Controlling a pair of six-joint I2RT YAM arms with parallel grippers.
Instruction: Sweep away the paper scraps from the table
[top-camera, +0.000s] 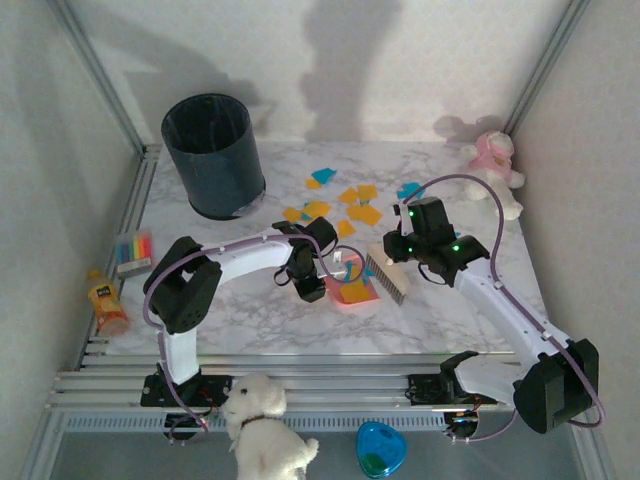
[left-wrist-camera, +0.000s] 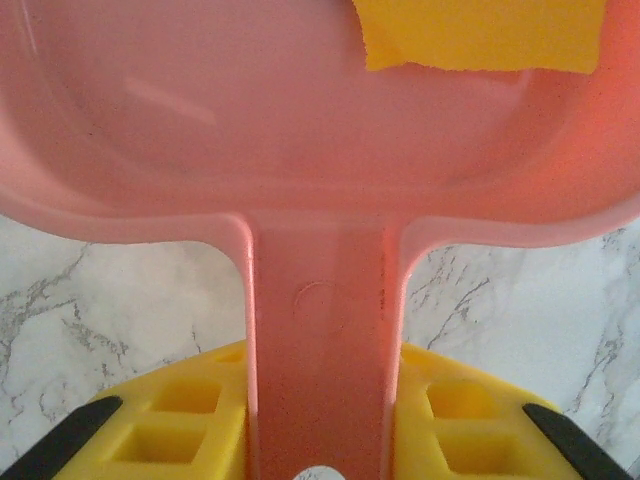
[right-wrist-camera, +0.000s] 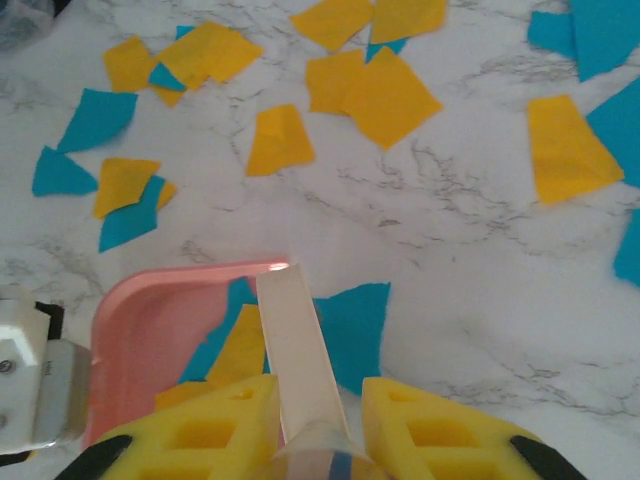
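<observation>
Beyond the dustpan (top-camera: 355, 292) gripped by left fingers (left-wrist-camera: 180, 425), featherlight flat scraps (top-camera: 355, 208) dot the surface (top-camera: 260, 315), likely better swept with the brush (top-camera: 388, 277) right fingers (right-wrist-camera: 215, 435) clamp than pinched.

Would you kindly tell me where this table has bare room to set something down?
Free: the near strip of the table between the arm bases, and the far strip between black bin and pink plush toy. Crowded: the middle, with paper scraps, pink dustpan and brush.
</observation>
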